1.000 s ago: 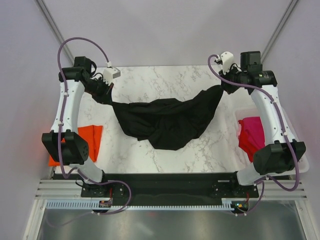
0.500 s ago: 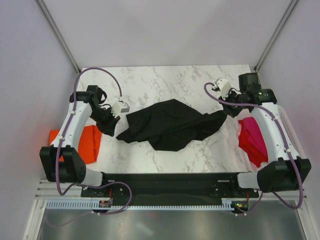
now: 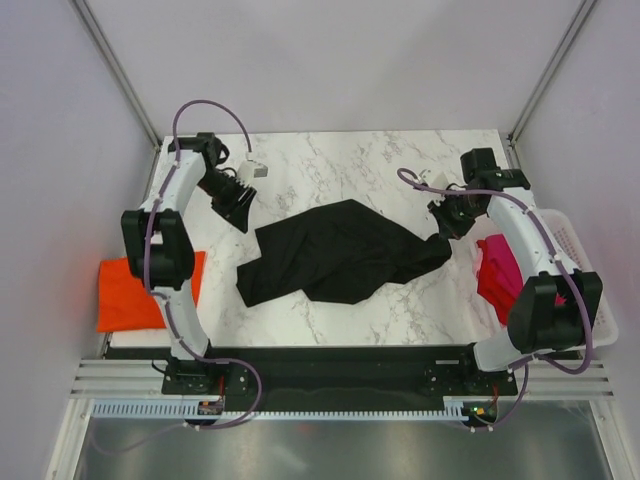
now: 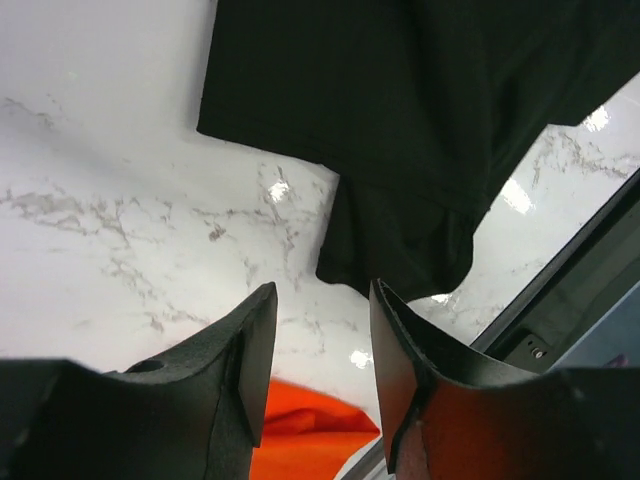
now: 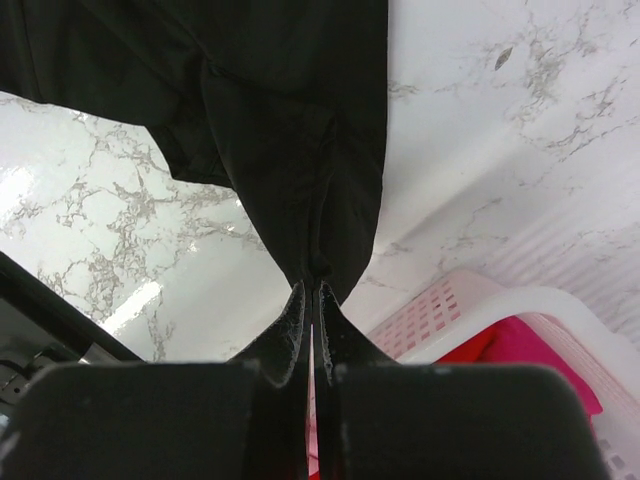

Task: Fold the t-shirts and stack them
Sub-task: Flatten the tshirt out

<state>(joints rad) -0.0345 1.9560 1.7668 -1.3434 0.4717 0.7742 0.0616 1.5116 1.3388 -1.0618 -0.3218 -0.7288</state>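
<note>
The black t-shirt [image 3: 340, 252] lies crumpled in the middle of the marble table and shows in the left wrist view [image 4: 400, 110] and the right wrist view [image 5: 280, 120]. My right gripper [image 3: 440, 228] is shut on its right end [image 5: 312, 285]. My left gripper [image 3: 243, 213] is open and empty, above the table just left of the shirt [image 4: 322, 310]. The orange t-shirt [image 3: 135, 290] lies at the table's left edge and shows in the left wrist view [image 4: 310, 445]. The magenta-pink t-shirt [image 3: 503, 275] sits in the basket and shows in the right wrist view [image 5: 530, 345].
The white slatted basket [image 3: 570, 245] stands at the table's right edge, close to my right arm; its rim shows in the right wrist view [image 5: 470, 310]. Grey walls enclose the table on three sides.
The black shirt was held stretched between both grippers, then lowered onto the table. My left gripper has let go and moved down. My right gripper still holds its end.
</note>
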